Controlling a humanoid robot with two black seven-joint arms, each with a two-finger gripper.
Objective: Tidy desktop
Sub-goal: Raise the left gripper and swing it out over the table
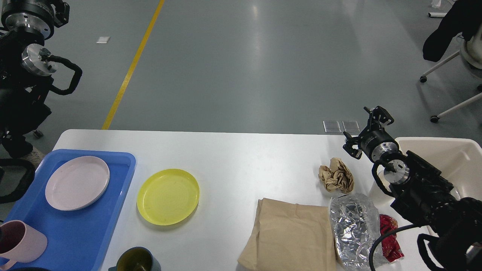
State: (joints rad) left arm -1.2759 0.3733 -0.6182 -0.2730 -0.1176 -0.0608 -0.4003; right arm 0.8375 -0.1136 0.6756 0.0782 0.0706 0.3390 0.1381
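The white tabletop (241, 158) fills the lower half of my head view, its far edge running straight across and its far-left corner rounded. The widest bare stretch I see is the middle band between the yellow plate (168, 196) and the crumpled brown paper ball (336, 175). On the left, a blue tray (75, 233) sits at the tabletop's left edge, carrying a pale pink plate (77, 183) and, near its front, a pink mug (20, 241). A dark green cup (135, 260) is cut off by the bottom of the frame. To the right, a flat brown paper bag (290, 235) lies just beside a crinkled foil wrapper (354, 226), with a red wrapper (389, 237) partly under my arm. A beige bin (448, 158) stands at the right end.

My right arm reaches in from the lower right, its pincer (366, 131) raised over the far-right edge, fingers spread wide, holding nothing. My left arm is folded up at the top-left, clear of the tabletop; its pincer I cannot make out.
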